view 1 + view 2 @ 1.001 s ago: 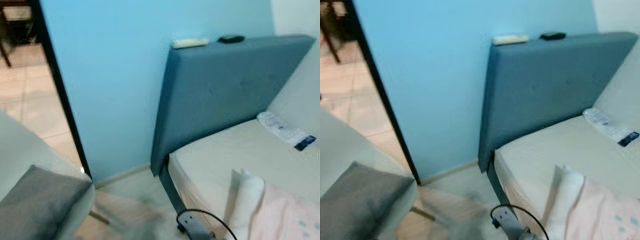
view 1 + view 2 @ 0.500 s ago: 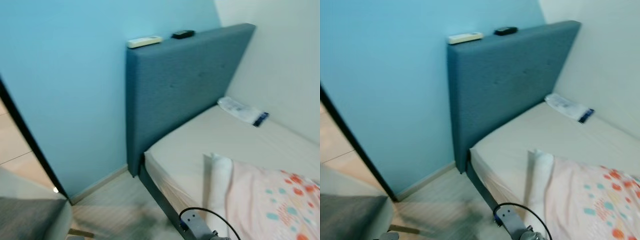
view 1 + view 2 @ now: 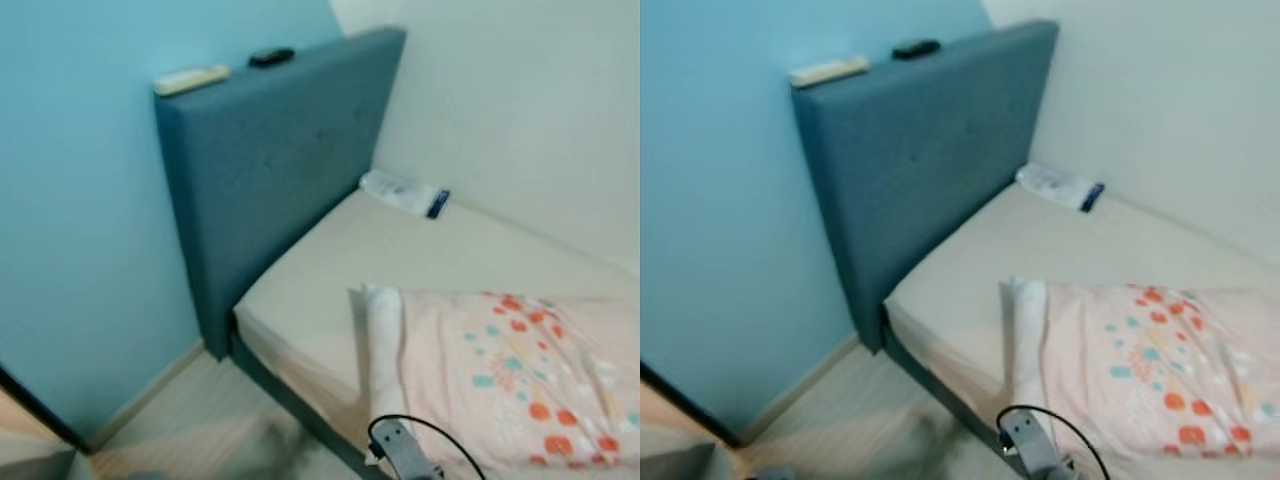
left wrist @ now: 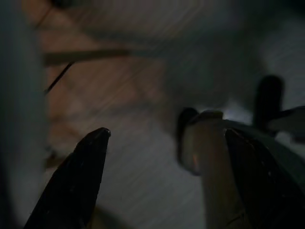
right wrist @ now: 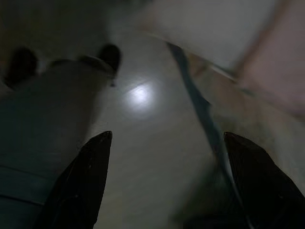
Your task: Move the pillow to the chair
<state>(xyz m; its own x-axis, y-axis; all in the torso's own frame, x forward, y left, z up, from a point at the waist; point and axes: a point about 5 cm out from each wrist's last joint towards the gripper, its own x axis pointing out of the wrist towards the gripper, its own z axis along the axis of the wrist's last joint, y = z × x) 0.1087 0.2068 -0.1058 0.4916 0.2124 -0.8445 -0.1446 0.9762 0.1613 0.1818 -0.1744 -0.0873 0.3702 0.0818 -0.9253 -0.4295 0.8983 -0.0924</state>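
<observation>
A flat pink pillow (image 3: pixel 505 375) with orange and teal dots and a white end lies on the cream mattress (image 3: pixel 330 275) of a bed, at the lower right of the eye views. A grey sliver at the lower left corner may be the chair's (image 3: pixel 675 462) edge. Both arms hang low. My left gripper (image 4: pixel 167 132) is open over dim floor, with nothing between its fingers. My right gripper (image 5: pixel 167 135) is open too, above pale floor beside the bed's edge. A grey bracket with a black cable (image 3: pixel 405 452), part of my body, shows at the bottom.
A tall blue padded headboard (image 3: pixel 270 170) stands against a light blue wall (image 3: pixel 70 220). A white remote (image 3: pixel 190 79) and a small black object (image 3: pixel 271 56) rest on its top. A plastic packet (image 3: pixel 403 192) lies near the white wall. Pale wood floor (image 3: pixel 190 430) runs beside the bed.
The view has swung to the right. The grey-cushioned chair and the doorway slid out at the left, and more of the bed and the pink pillow came into view.
</observation>
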